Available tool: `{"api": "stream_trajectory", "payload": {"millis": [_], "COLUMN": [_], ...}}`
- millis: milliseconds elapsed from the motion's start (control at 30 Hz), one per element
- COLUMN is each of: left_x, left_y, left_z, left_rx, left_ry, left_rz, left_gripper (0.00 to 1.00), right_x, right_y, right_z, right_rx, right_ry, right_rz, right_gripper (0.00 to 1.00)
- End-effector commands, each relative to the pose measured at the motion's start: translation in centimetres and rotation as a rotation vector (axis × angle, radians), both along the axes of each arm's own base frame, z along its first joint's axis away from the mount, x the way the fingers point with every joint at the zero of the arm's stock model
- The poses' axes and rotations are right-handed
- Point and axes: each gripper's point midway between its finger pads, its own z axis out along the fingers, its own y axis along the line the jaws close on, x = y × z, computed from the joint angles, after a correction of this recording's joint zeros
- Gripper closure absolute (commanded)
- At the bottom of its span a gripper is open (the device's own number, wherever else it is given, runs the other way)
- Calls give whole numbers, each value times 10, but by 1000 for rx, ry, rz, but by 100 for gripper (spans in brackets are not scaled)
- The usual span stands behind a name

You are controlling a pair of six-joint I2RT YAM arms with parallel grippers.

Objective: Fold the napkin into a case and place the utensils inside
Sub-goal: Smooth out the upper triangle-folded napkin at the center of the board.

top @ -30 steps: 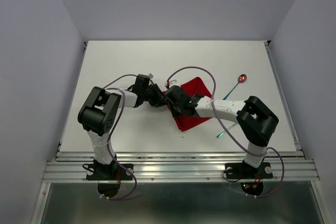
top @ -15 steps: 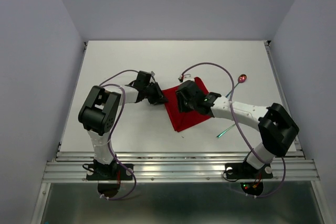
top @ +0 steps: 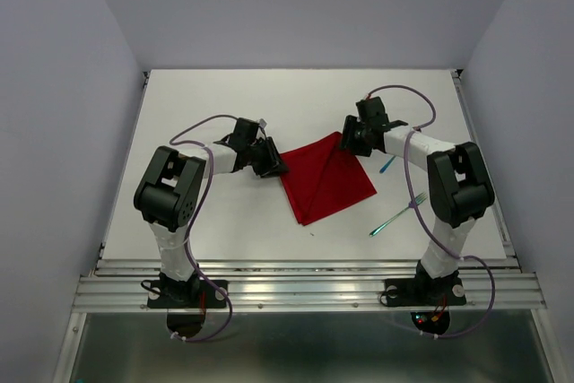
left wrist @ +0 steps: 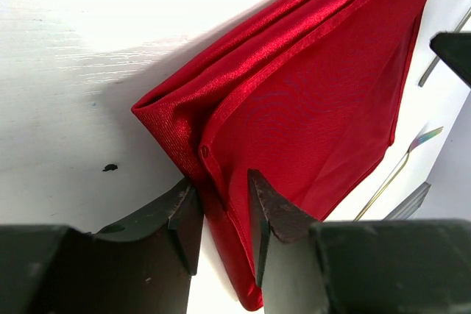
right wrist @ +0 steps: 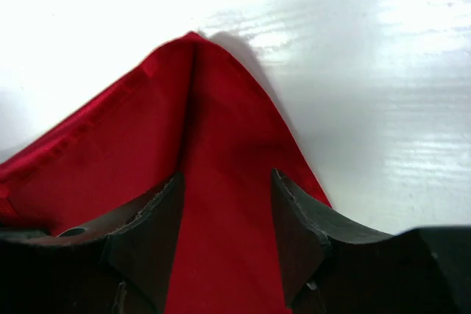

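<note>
**Both grippers spread at the corners of the folded napkin**

The red napkin is lying flat near the middle of the white counter, folded into a slanted four-sided shape; a crease is running from its 12 o'clock corner down toward its 7 o'clock corner. In the left wrist view, stacked hemmed layers are showing at the folded edge.

The left gripper is sitting at the napkin's 9 o'clock corner; its jaws are standing apart, straddling the hem, with the cloth lying flat between them rather than being pinched.

The right gripper is sitting over the 12 o'clock corner; its jaws are also spread, with the pointed tip of the cloth showing flat between the fingers and nothing being clamped.

The fork is lying on the counter at the napkin's 4 o'clock, near it but apart, with its teal handle pointing toward 8 o'clock and its tines toward 2 o'clock.

A thin teal handle is peeking out just beside the right arm at the napkin's 2 o'clock; its head is hidden by the arm.
</note>
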Motion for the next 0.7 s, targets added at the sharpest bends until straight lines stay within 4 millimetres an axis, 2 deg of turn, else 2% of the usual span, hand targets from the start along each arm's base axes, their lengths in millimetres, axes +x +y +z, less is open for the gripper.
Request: {"api": "stream_trajectory", "payload": {"millis": [0, 267, 467, 600, 667], "left_x": [9, 12, 13, 12, 11], "left_y": [-8, -11, -12, -12, -12], "left_z": [27, 24, 23, 22, 21], "left_rx": [-30, -33, -36, -36, -34], "left_ry": [-69, -61, -60, -54, -53], "left_rz": [-33, -38, -46, -51, -53], "left_gripper": [60, 60, 60, 60, 60], "right_x": [31, 55, 68, 73, 77], "right_y": [15, 29, 30, 29, 29], "right_z": [28, 22, 14, 8, 7], "right_rx": [127, 191, 185, 176, 176], "right_ry": [-75, -76, -74, -70, -71], "right_rz": [26, 34, 8, -7, -14], "right_gripper": [44, 47, 50, 56, 62]}}
